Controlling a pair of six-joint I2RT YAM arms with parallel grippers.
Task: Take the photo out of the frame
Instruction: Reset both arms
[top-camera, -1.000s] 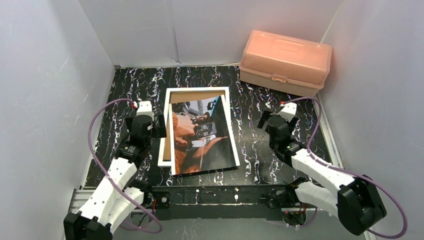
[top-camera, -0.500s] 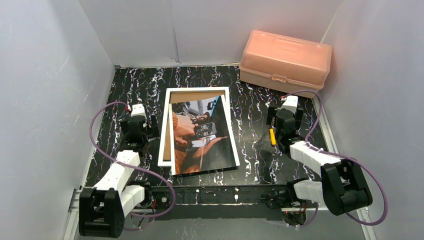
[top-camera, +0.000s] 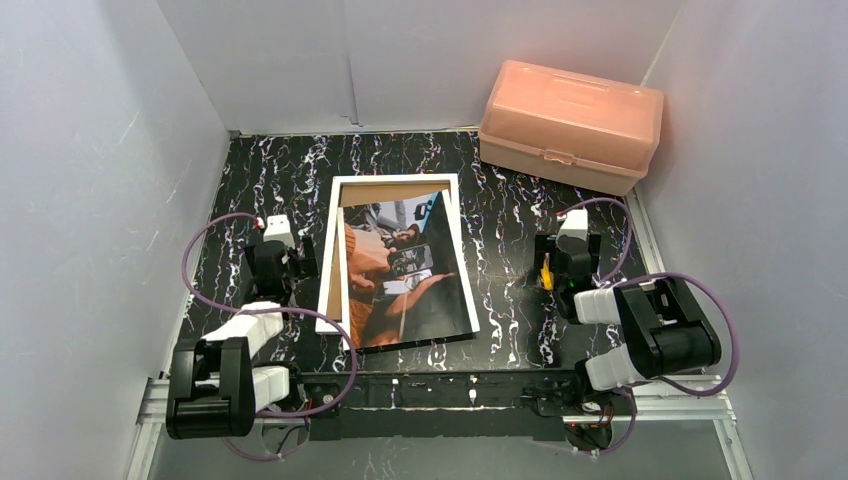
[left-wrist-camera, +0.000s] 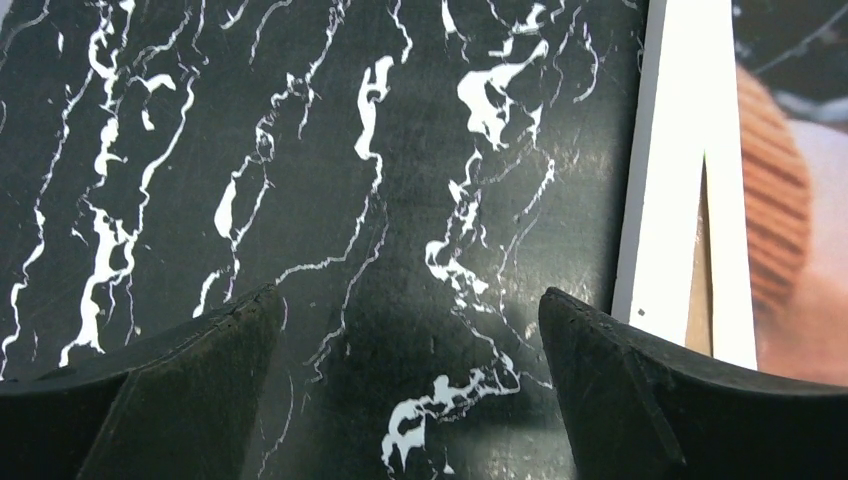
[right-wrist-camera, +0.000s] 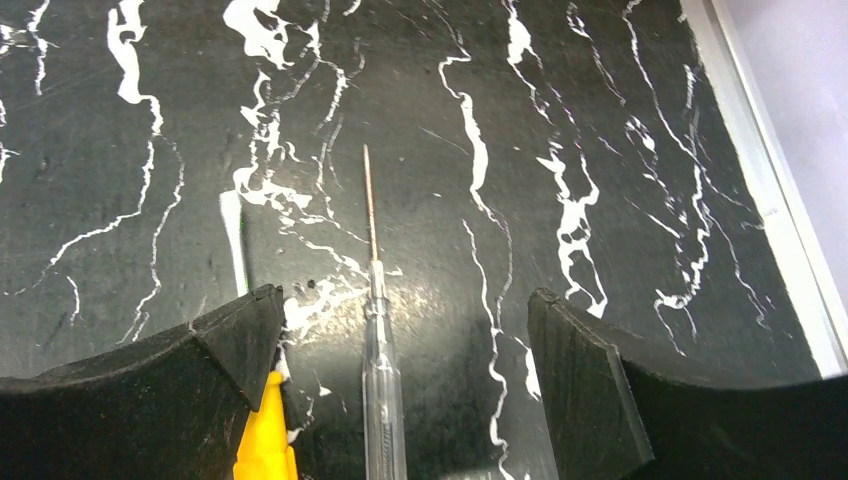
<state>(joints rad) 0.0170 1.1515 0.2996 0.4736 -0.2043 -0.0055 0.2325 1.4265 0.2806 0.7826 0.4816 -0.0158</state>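
Looks near done: photo (top-camera: 405, 270) lying loose, skewed over frame (top-camera: 400, 179). Left gripper (left-wrist-camera: 410, 320) and right gripper (right-wrist-camera: 400, 310) spread wide, empty, either side. Next likely needs sliding photo fully clear.

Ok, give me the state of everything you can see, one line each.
photo: out of the frame, lying askew on top of it.
frame: lying flat, brown backing showing.
pink box: lid shut.
left gripper: open, empty, beside the frame.
right gripper: open, empty, over a slim clear tool lying flat.
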